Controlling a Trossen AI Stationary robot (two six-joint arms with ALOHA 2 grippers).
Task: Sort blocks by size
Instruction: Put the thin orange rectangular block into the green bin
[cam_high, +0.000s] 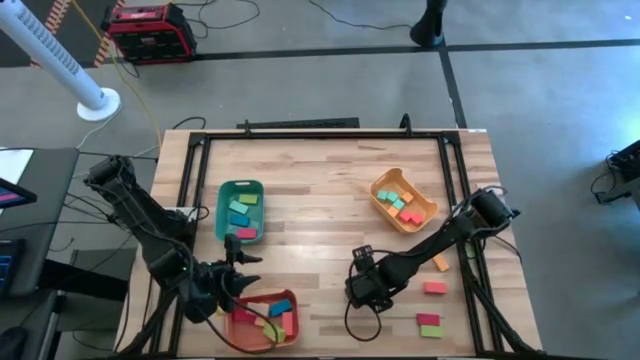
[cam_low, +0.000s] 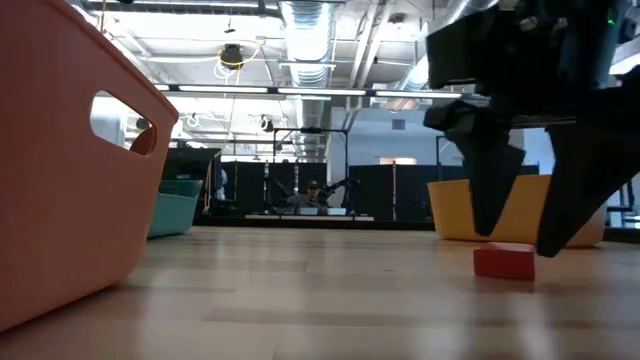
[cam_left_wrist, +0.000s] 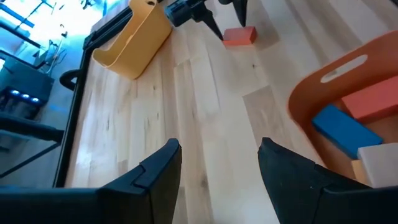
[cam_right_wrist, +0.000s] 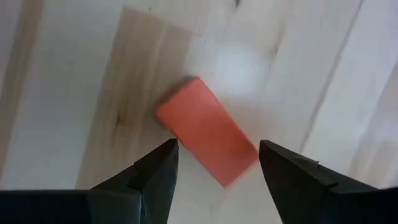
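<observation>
A red block lies flat on the wooden table, also visible in the low view. My right gripper hangs open just above it, pointing down, one finger to each side and clear of the block. In the high view this gripper hides the block. My left gripper stands open with nothing between its fingers, at the near left beside the salmon-red tray, which holds several blocks, among them a blue one.
A green tray with several blocks stands at the left. A yellow-orange tray with blocks stands at the far right. Loose blocks lie at the near right: orange, red, and a red and green pair. Bare table lies in the middle.
</observation>
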